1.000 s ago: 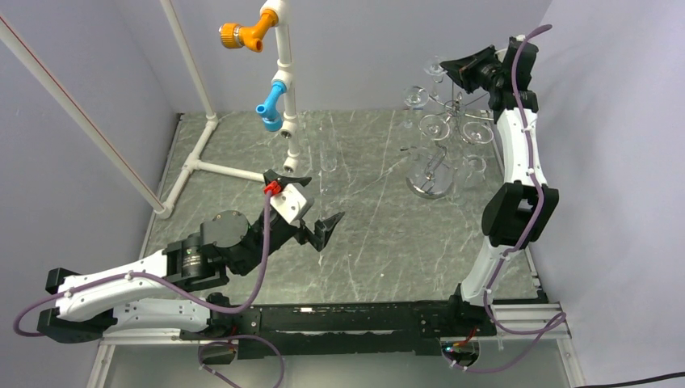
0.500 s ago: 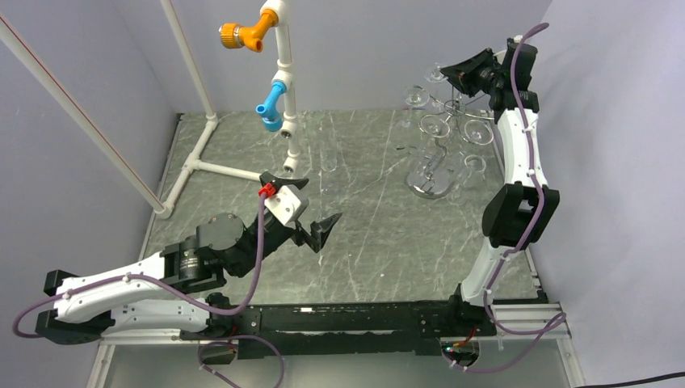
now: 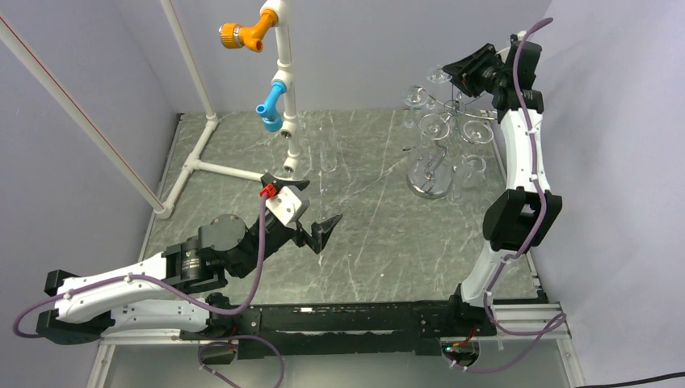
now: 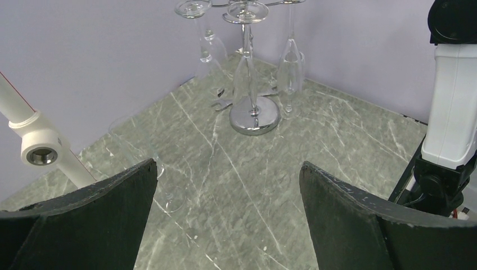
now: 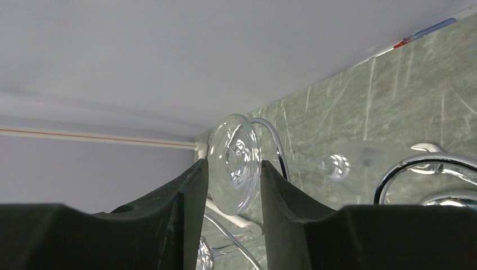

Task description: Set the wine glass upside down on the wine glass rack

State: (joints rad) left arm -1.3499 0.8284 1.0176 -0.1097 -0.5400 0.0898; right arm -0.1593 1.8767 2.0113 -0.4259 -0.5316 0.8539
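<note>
Left gripper (image 3: 311, 202): near left, over the table (image 3: 380, 242), claw released wide, holding nothing.
Rack (image 3: 428, 179): far right, upright.
Wine glass (image 3: 436, 76): inverted at rack top, foot between the right gripper (image 5: 233, 166) fingers; whether grasped or released, cannot tell.

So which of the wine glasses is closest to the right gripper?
The wine glass at the far side of the rack: its round foot shows right inside the right gripper. The other hanging glasses sit further off.
</note>
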